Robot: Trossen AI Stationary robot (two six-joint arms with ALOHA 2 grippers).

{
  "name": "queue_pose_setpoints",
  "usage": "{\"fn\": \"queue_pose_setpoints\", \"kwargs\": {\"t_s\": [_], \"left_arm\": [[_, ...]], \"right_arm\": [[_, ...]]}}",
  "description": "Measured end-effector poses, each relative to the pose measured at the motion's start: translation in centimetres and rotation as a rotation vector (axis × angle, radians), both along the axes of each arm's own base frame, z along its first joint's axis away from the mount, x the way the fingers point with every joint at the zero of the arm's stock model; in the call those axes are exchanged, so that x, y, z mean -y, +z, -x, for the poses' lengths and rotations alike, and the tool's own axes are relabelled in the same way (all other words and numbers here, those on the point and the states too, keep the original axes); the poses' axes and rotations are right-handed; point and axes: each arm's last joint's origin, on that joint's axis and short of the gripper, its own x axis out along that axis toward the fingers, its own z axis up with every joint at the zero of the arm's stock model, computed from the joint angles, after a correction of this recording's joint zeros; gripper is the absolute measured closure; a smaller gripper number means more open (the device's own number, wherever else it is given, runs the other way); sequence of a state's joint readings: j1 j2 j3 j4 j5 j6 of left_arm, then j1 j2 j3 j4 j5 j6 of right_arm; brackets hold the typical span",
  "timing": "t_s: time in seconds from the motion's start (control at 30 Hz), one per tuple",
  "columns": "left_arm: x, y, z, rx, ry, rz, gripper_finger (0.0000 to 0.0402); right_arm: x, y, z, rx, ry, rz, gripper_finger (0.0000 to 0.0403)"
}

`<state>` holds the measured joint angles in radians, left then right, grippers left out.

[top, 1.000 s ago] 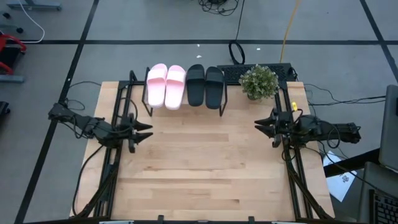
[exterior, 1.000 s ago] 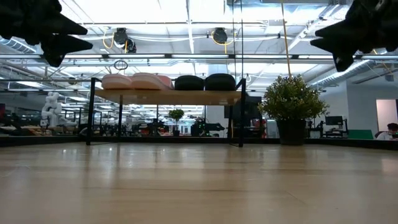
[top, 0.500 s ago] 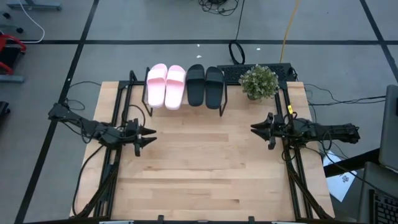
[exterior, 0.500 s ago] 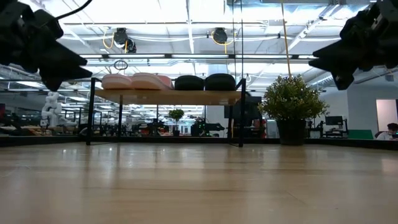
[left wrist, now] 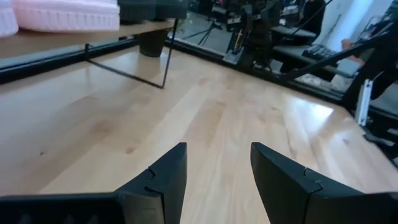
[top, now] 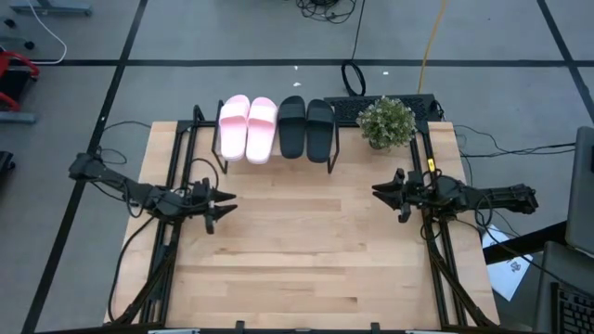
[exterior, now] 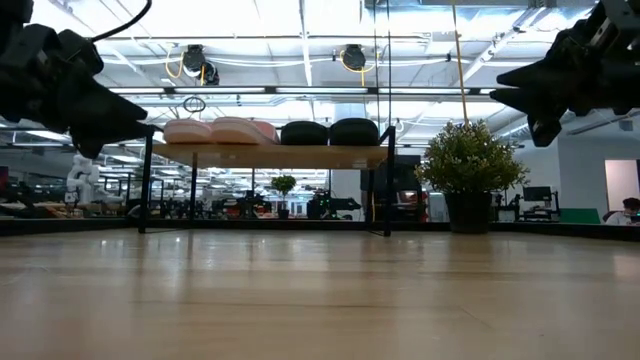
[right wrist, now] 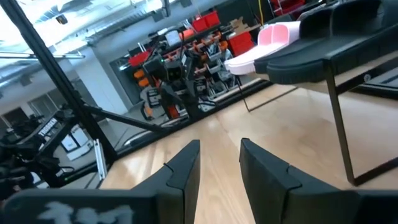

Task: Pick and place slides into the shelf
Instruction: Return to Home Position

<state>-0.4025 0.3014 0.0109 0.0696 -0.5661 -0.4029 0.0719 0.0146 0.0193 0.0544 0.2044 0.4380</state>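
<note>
The pale pink slides (top: 247, 128) and the black slides (top: 306, 127) rest side by side, soles down, on the shelf (exterior: 265, 156) at the table's far edge. In the low view they show as pink (exterior: 215, 130) and black (exterior: 328, 131) humps on the board. My left gripper (top: 223, 202) hovers open over the table's left part, pointing toward the middle, with nothing between its fingers (left wrist: 217, 168). My right gripper (top: 379, 191) hovers open over the right part, pointing toward the middle, also with nothing in its gap (right wrist: 219, 158).
A potted green plant (top: 386, 121) stands at the table's far right, beside the shelf. Black frame rails (top: 176, 167) run along both side edges of the table. Bare wooden tabletop (top: 306, 241) lies between the arms and toward the near edge.
Both grippers have come down toward the tabletop and crept a little toward the table's middle, staying open. The slides and the shelf have not moved.
</note>
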Motion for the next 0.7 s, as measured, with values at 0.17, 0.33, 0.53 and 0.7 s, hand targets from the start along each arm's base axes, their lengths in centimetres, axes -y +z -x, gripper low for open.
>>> {"fn": "queue_pose_setpoints", "kwargs": {"t_s": [0.17, 0.33, 0.53, 0.7], "left_arm": [[-0.17, -0.16, -0.12, -0.011, 0.024, 0.023, 0.0227], [-0.31, -0.13, -0.16, -0.006, 0.039, 0.032, 0.0227], [-0.35, -0.19, -0.17, -0.005, 0.050, 0.067, 0.0227], [-0.35, -0.19, -0.17, 0.000, 0.057, 0.098, 0.0227]], "right_arm": [[0.01, -0.01, 0.00, -0.001, -0.002, 0.005, 0.0298], [0.02, 0.01, 0.00, 0.002, -0.003, 0.004, 0.0298], [0.03, 0.01, 0.01, 0.001, -0.009, 0.014, 0.0298], [-0.03, 0.14, 0.00, 0.015, 0.012, 0.012, 0.0298]]}}
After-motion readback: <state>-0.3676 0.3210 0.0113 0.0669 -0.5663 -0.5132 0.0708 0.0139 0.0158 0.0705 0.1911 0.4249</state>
